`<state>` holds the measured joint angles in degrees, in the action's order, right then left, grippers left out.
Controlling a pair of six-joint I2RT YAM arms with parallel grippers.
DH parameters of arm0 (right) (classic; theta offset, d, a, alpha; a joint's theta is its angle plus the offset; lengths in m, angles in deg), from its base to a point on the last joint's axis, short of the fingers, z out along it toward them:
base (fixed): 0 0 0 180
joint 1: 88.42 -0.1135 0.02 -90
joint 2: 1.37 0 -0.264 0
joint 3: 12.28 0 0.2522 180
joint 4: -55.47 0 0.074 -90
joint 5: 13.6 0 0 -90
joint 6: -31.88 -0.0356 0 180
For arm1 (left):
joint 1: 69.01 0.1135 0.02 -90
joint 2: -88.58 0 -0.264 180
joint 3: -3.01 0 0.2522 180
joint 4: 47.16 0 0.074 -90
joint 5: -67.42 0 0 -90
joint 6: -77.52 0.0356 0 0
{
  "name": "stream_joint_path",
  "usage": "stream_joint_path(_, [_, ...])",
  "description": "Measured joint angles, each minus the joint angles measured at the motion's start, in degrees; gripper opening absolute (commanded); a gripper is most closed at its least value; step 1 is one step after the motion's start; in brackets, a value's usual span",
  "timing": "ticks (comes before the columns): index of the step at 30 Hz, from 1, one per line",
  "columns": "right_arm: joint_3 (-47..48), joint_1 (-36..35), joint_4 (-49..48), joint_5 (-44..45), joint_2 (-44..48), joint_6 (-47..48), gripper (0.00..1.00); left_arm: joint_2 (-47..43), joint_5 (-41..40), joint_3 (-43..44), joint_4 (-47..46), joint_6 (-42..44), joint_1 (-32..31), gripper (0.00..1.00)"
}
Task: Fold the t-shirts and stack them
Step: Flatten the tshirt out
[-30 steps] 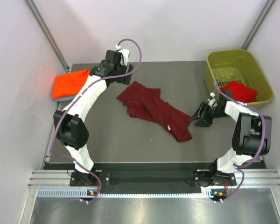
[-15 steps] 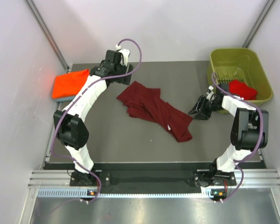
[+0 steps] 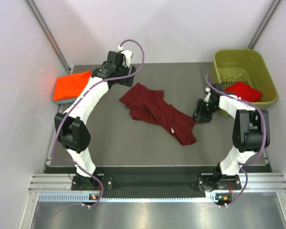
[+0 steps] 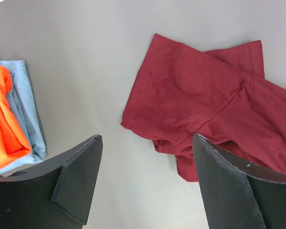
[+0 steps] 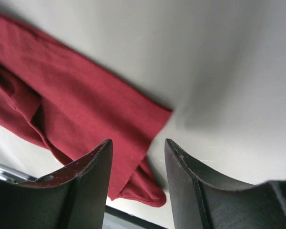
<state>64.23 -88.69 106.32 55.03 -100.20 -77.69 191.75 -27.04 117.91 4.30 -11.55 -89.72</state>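
Top external view: the dark maroon t-shirt (image 3: 157,113) lies crumpled in a long diagonal band across the middle of the grey table (image 3: 109,140), running from upper left to lower right. The bright orange t-shirt (image 3: 72,85) sits folded at the left edge of the table. In the left wrist view it rests on top of a folded grey-blue t-shirt (image 4: 26,105). The bright red t-shirt (image 3: 243,90) lies inside the olive-green bin (image 3: 238,56) at the upper right.

The left gripper (image 4: 147,140) hangs above the upper left end of the maroon shirt, its claw spread wide and holding nothing. The right gripper (image 3: 199,116) sits low, just beside the shirt's lower right end. The right wrist view shows its claw parted and empty, with the maroon hem at the left of the frame.
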Motion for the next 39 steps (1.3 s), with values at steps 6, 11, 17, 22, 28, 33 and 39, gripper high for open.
stream_joint_path(6, [0.04,-3.74,0.13,1.25,-2.27,0.07,0.49,-0.31,0.85,0.00,0.07,-0.24,0.68,0.81])
stream_joint_path(11, [1.14,-3.85,1.09,2.93,-3.63,0.50,0.48,-1.73,1.27,-0.28,0.07,-0.39,1.64,0.81])
stream_joint_path(17, [1.33,-3.85,1.31,4.81,-3.63,1.40,0.48,-3.06,2.12,-0.57,0.04,-1.51,2.86,0.81])
stream_joint_path(22, [2.23,-3.87,1.46,5.25,-4.42,1.99,0.42,-3.06,2.71,-0.57,0.07,-2.36,3.08,0.81])
stream_joint_path(28, [5.84,-4.13,1.09,5.14,-7.54,3.23,0.23,-3.21,2.69,-0.92,0.07,-2.34,3.06,0.81])
stream_joint_path(33, [7.34,-4.35,0.50,5.33,-8.98,4.22,0.00,-3.45,2.45,-1.75,0.07,-2.32,3.34,0.81])
stream_joint_path(39, [13.25,-4.57,2.27,8.17,-9.05,6.78,0.00,-3.41,1.95,-2.43,0.02,-2.29,4.68,0.80])
